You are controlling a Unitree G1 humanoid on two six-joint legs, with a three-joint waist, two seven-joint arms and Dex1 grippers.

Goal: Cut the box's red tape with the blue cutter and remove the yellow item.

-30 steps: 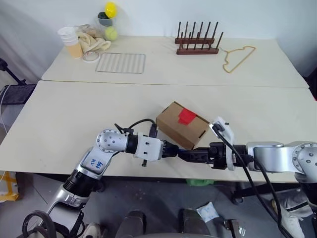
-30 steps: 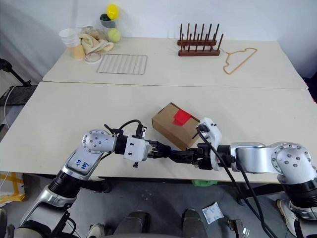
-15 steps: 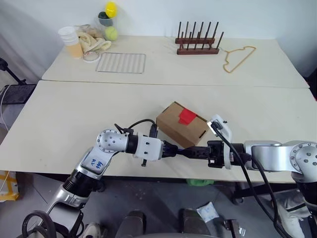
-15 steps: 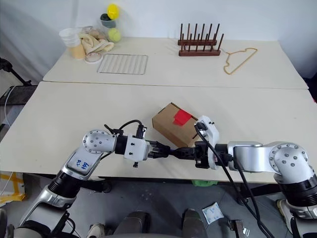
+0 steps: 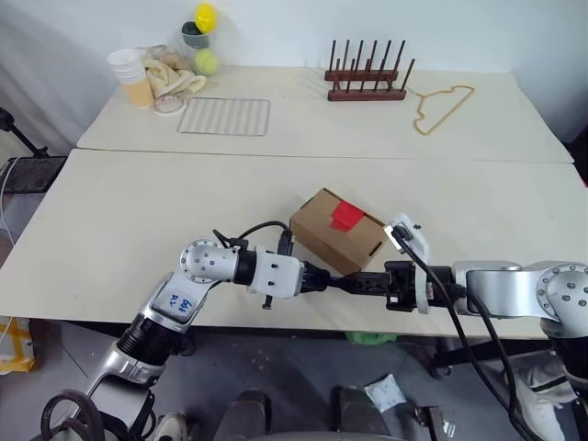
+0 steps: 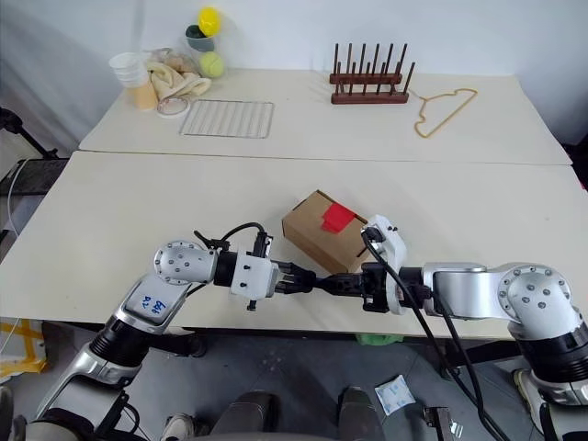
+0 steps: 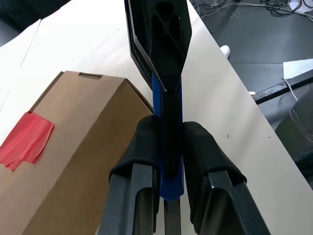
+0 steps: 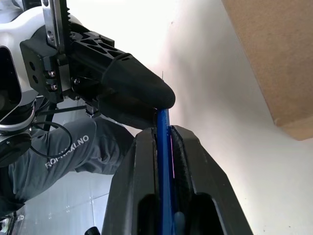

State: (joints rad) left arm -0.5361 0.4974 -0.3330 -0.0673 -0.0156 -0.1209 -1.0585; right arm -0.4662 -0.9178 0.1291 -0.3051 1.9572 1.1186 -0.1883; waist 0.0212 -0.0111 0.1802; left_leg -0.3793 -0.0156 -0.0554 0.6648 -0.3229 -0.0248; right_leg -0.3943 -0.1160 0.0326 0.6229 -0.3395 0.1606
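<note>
Cutter (image 7: pixel 167 127) clamped at both ends: left gripper (image 5: pixel 323 279) and right gripper (image 5: pixel 367 283) both pinch it, lower centre. Long axis level, left-right. Box (image 5: pixel 336 230), tape (image 5: pixel 346 216) just above.

Right claw (image 8: pixel 164 161) clamped on blue cutter (image 8: pixel 165 147); left claw (image 8: pixel 117 93) grips its far end, box (image 8: pixel 274 58) nearby on tabletop (image 8: pixel 205 73).

Brown, red, blue on cream.
Plain brown box (image 5: pixel 337 231) patched with bright red tape (image 5: pixel 347 216); blue cutter (image 7: pixel 167 147), perhaps darker at one end, clamped between black jaws; pale cream tabletop (image 5: pixel 138 220), unpatterned; yellow hanger (image 5: pixel 442 106) beyond.
</note>
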